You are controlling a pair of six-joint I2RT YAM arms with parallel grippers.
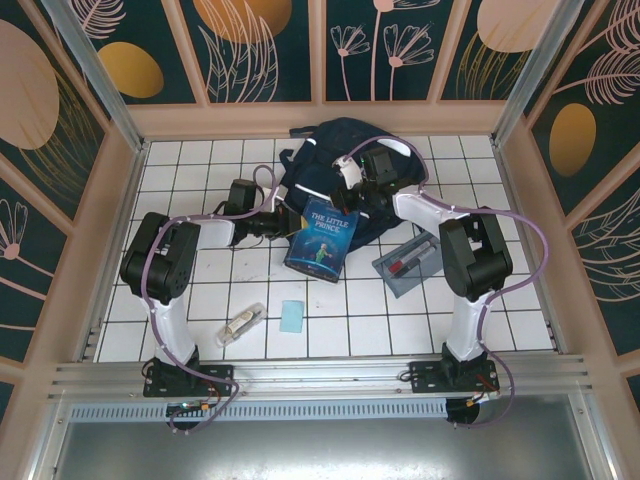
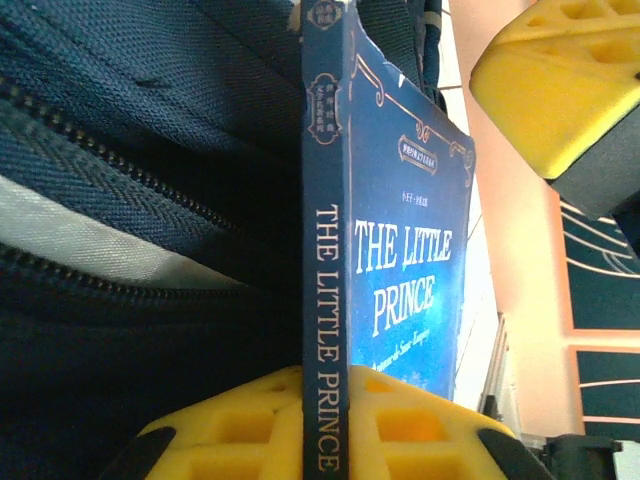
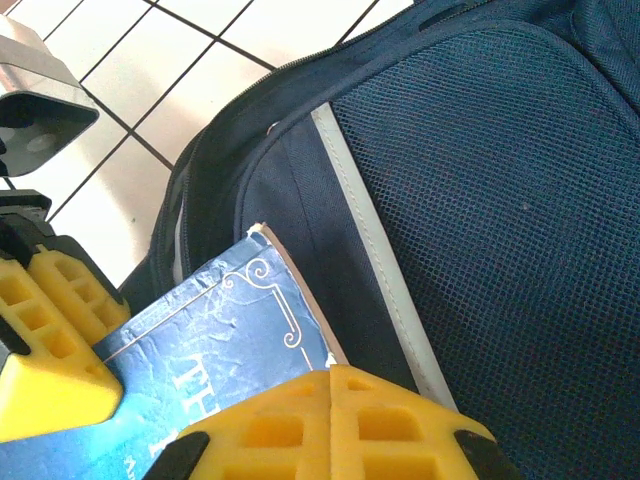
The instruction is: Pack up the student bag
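Student bag [image 1: 325, 140] lies at the 12 o'clock end of the tiled surface [image 1: 200, 170] in the top view, close to the back wall. Left tool [image 2: 322, 400] is clamped on the spine of the book [image 1: 322, 238], which leans on the bag's 6 o'clock side; the bag sits just beside this tool, toward 1 o'clock. Right tool [image 3: 331, 385], pads pressed together, hangs over the bag's front by the book's upper corner.

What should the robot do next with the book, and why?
Probably slide the book up into the bag: the left gripper pinches its spine, and its top corner leans against the bag beside the zip.
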